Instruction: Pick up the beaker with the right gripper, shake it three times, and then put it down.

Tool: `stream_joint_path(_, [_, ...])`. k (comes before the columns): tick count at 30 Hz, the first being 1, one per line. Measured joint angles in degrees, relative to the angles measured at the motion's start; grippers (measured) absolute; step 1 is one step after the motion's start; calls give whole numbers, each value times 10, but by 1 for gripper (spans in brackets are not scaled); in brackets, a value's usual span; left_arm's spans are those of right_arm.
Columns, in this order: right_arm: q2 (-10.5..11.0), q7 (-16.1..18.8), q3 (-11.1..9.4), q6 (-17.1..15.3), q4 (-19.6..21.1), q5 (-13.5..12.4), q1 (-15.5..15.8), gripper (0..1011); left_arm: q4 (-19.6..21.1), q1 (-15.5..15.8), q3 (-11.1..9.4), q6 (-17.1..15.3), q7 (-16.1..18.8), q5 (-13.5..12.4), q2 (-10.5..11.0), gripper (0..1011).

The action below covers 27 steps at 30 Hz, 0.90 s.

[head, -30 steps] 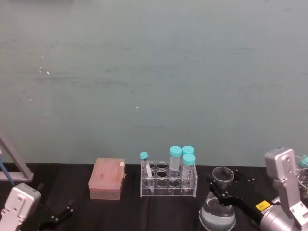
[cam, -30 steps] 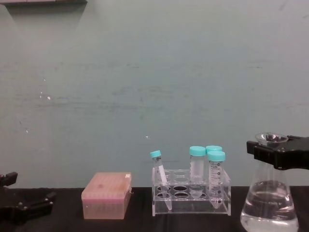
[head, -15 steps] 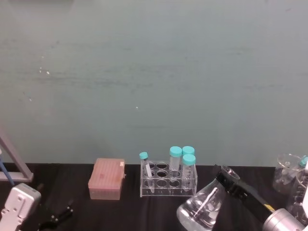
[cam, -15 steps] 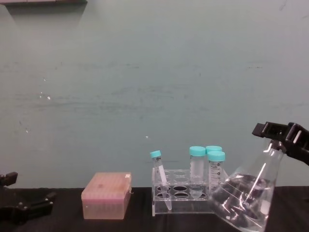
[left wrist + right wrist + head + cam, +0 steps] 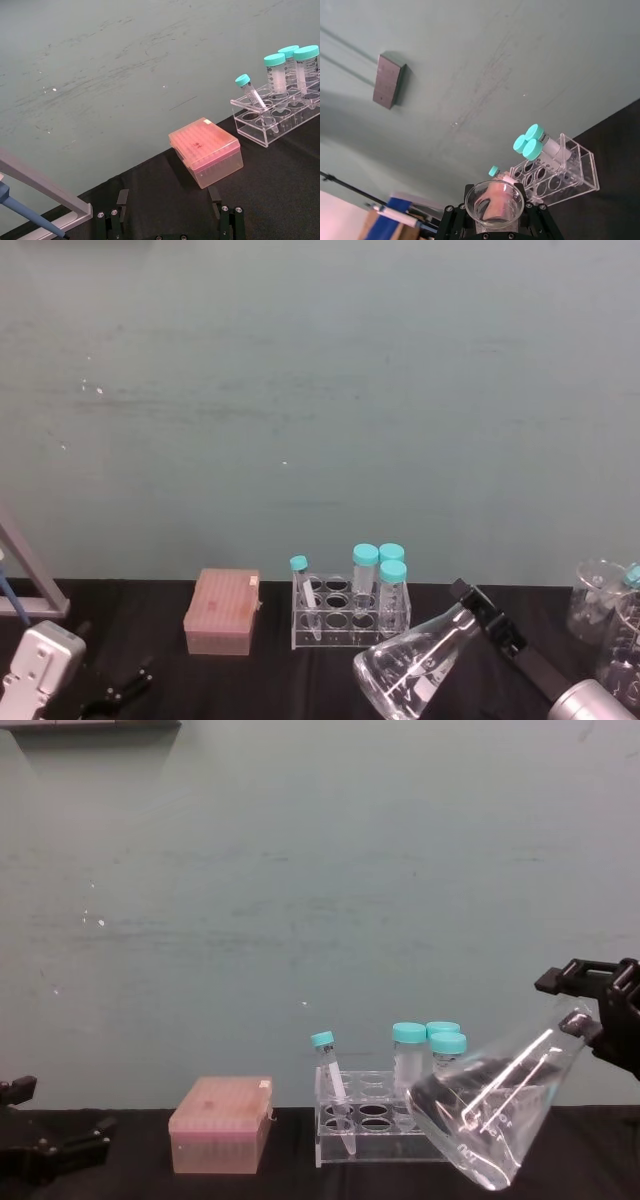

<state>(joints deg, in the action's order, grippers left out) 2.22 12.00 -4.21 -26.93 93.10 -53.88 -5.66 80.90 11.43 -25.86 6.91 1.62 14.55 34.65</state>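
Below, we see a black table (image 5: 270, 680) running back to a plain teal wall (image 5: 320, 390) marked with faint scuffs. On the table stand a pink box (image 5: 222, 612) and, just to its right, a clear tube rack (image 5: 350, 625) holding teal-capped tubes (image 5: 365, 558), one of them leaning. A metal stand (image 5: 25, 585) rises at the far left.

The left gripper (image 5: 170, 227) sits low over the table at the robot's left, its thin fingers spread well apart and holding nothing.

The beaker (image 5: 495, 1115) hangs steeply tilted in front of the rack's right end, its wide base swung down toward the left and its neck pointing up to the right. The right gripper (image 5: 585, 1000) clamps that neck just under the flared rim, one black finger on each side. We cannot tell whether the base clears the table.
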Motion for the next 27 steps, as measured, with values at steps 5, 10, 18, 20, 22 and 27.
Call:
stream_joint_path(5, [-12, -17, -8, -10, 5, -30, 6, 478, 0, 0, 0, 0, 0, 0, 0, 1000])
stream_joint_path(10, [-4, -20, -1, -7, 7, -32, 8, 478, 0, 0, 0, 0, 0, 0, 0, 1000])
stream_joint_path(18, [105, 31, 86, 84, 7, 130, -10, 478, 0, 0, 0, 0, 0, 0, 0, 1000])
stream_joint_path(20, [136, 39, 111, 113, 8, 182, -17, 478, 0, 0, 0, 0, 0, 0, 0, 1000])
stream_joint_path(22, [177, 41, 145, 153, 10, 259, -28, 478, 0, 0, 0, 0, 0, 0, 0, 1000])
stream_joint_path(27, [242, 28, 198, 225, 13, 417, -50, 478, 0, 0, 0, 0, 0, 0, 0, 1000])
